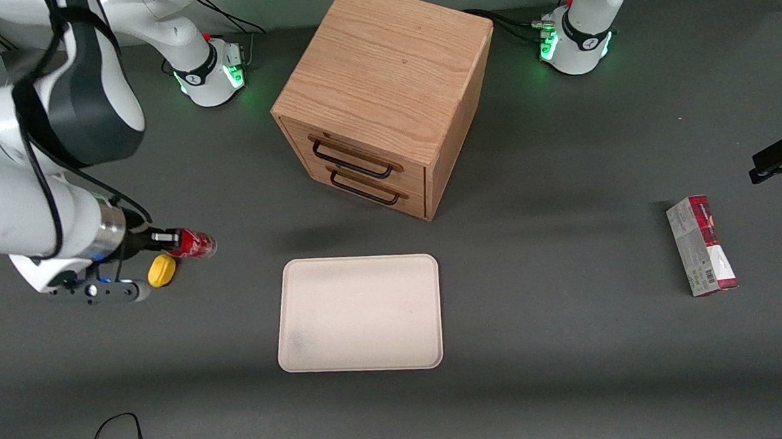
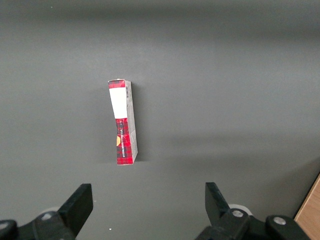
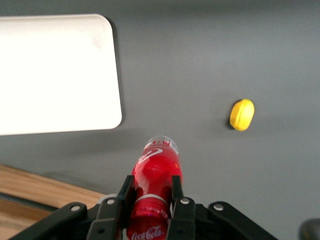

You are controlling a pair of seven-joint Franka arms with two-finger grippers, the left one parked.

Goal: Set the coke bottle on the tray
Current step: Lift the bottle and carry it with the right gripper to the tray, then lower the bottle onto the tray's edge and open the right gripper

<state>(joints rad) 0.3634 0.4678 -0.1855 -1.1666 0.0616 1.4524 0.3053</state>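
The coke bottle (image 1: 192, 243) (image 3: 155, 175) is small and red, with white script and a clear base. It hangs roughly upright above the table, held by its neck, base pointing down at the table. My right gripper (image 1: 161, 241) (image 3: 150, 192) is shut on it, one black finger (image 3: 125, 192) on each side of the neck. The tray (image 1: 359, 314) (image 3: 55, 75) is a flat cream rectangle with rounded corners. It lies on the grey table with nothing on it, apart from the bottle and toward the parked arm's end.
A yellow lemon-like object (image 1: 161, 271) (image 3: 242, 115) lies on the table just under the gripper, nearer the front camera. A wooden two-drawer cabinet (image 1: 383, 98) stands farther back than the tray. A red-and-grey carton (image 1: 701, 245) (image 2: 123, 121) lies toward the parked arm's end.
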